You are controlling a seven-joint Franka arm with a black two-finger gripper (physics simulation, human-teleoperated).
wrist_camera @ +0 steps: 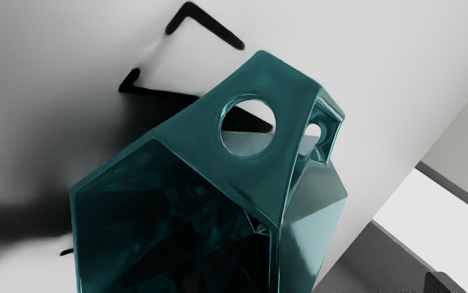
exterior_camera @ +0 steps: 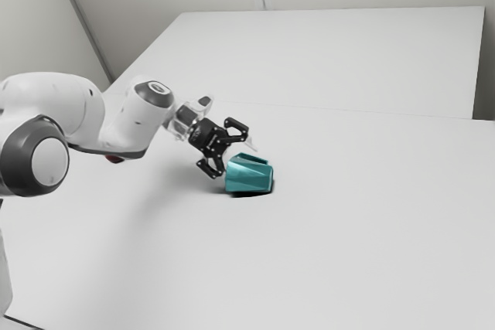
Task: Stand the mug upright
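The mug [exterior_camera: 249,175] lies on its side on the white table [exterior_camera: 356,260], its mouth [wrist_camera: 169,228] facing my gripper [exterior_camera: 237,158] and its pierced handle [wrist_camera: 263,73] uppermost, so it is not upright. I judge the step in hand to be getting a grip on it. My claw stands wide open and holds nothing: in the wrist view one fingertip [wrist_camera: 191,282] shows dark against the mouth, the other [wrist_camera: 438,282] well out past the mug's wall. The next move, I think, calls for settling the wall between the fingers and closing, then tipping the mouth upward; the slanted facets could slip if I pinch badly. The near part of the rim is cut off by the wrist view's edge, the base faces away, and I can't tell how deep that first fingertip sits or whether it touches.
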